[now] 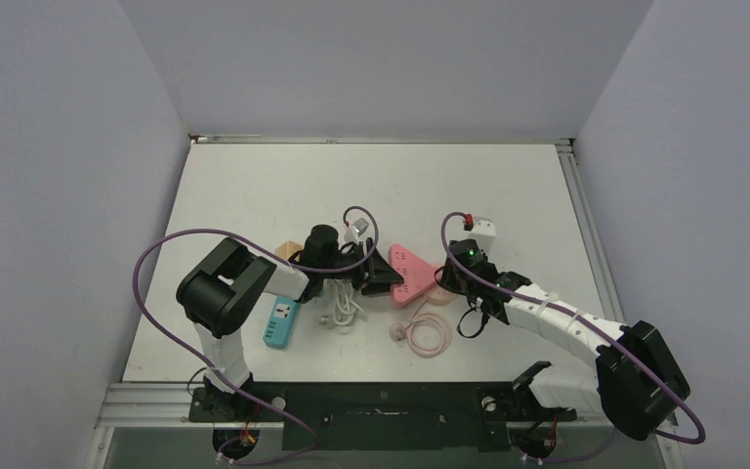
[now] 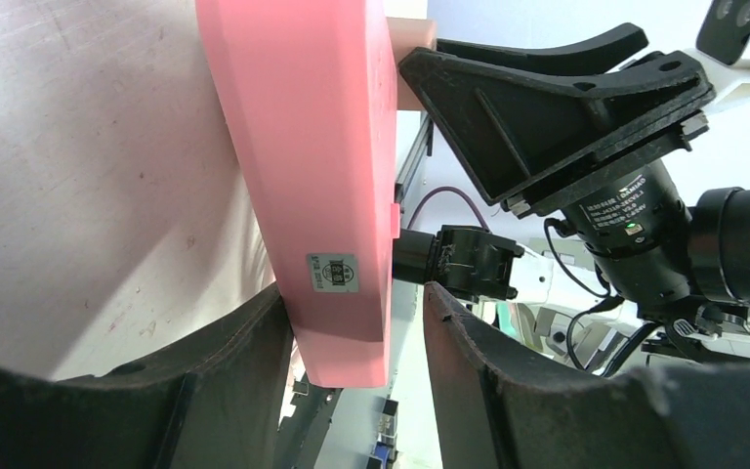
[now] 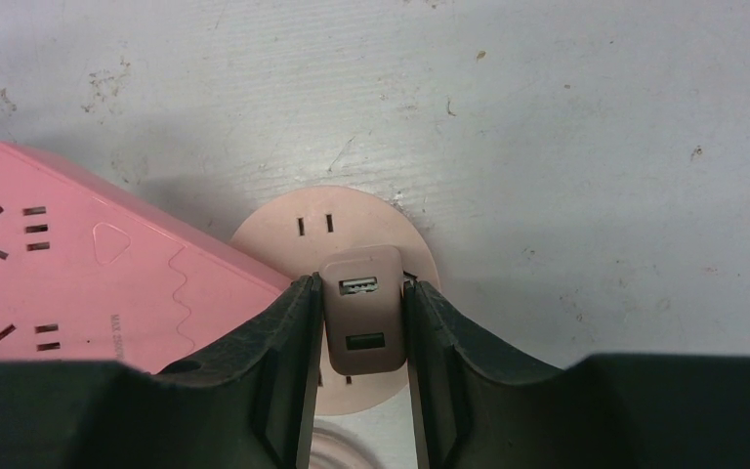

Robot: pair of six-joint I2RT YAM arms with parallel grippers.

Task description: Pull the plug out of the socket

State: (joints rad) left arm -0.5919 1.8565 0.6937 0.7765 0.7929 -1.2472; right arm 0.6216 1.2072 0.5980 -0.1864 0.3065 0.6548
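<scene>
A round beige socket (image 3: 337, 220) lies on the table against a pink triangular power strip (image 3: 78, 283). A beige plug with two USB ports (image 3: 361, 318) stands in the socket. My right gripper (image 3: 359, 298) is shut on the plug, one finger on each side. In the top view the right gripper (image 1: 448, 281) sits over the socket at the pink strip's (image 1: 412, 272) right corner. My left gripper (image 1: 383, 276) straddles the strip's left corner. In the left wrist view the strip (image 2: 322, 166) is between the jaws. One finger touches it and a gap shows at the other.
A teal power strip (image 1: 280, 322) and a bundle of white cable (image 1: 344, 305) lie by the left arm. A coiled pinkish cable (image 1: 429, 333) lies in front of the socket. My white right wrist camera sits behind the right gripper. A wooden block (image 1: 287, 251) sits at the left.
</scene>
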